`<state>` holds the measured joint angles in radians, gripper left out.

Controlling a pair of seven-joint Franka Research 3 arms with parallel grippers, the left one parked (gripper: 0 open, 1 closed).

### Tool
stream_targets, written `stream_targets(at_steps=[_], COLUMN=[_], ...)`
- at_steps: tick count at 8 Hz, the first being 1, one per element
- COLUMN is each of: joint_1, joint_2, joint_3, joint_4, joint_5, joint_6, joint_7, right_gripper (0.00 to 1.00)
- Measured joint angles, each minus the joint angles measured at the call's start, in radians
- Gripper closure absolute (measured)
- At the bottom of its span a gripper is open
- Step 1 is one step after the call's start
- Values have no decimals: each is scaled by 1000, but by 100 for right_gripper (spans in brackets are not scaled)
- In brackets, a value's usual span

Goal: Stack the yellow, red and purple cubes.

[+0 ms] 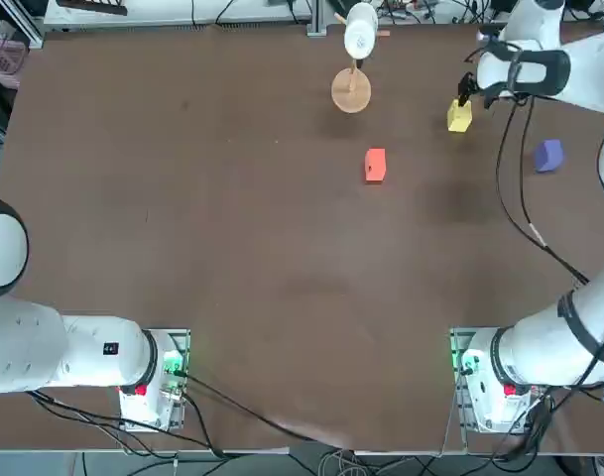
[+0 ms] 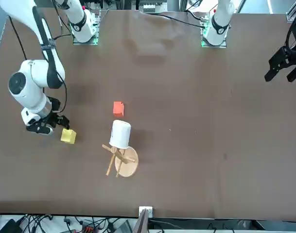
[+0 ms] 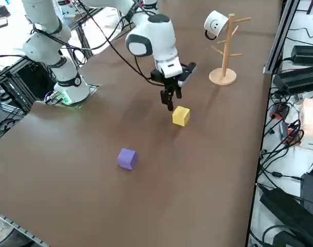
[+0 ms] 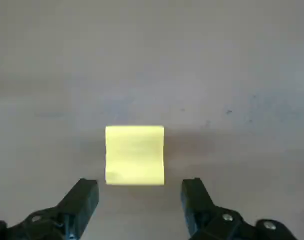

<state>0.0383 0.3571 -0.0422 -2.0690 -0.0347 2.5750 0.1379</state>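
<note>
The yellow cube lies on the brown table at the far right, seen too as the yellow cube from the side. My right gripper is open, and the yellow cube lies just beyond its fingertips, not between them. Overhead, the right gripper hovers close beside that cube. The red cube sits alone toward the table's middle. The purple cube rests apart near the right edge, a little nearer the arm's base than the yellow one. None of the cubes touch.
A round-based wooden stand carrying a white mug is at the far edge, left of the yellow cube. The right arm's black cable hangs over the table between the yellow and purple cubes.
</note>
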Motion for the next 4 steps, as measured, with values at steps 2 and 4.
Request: stream_targets(at_steps=[2,4], joint_1=[0,0], joint_2=[54,61], joint_3=[0,0], joint_4=[4,7], joint_5=[0,0], joint_6=[68,83], joint_7=[4,4], right_gripper=[0,0])
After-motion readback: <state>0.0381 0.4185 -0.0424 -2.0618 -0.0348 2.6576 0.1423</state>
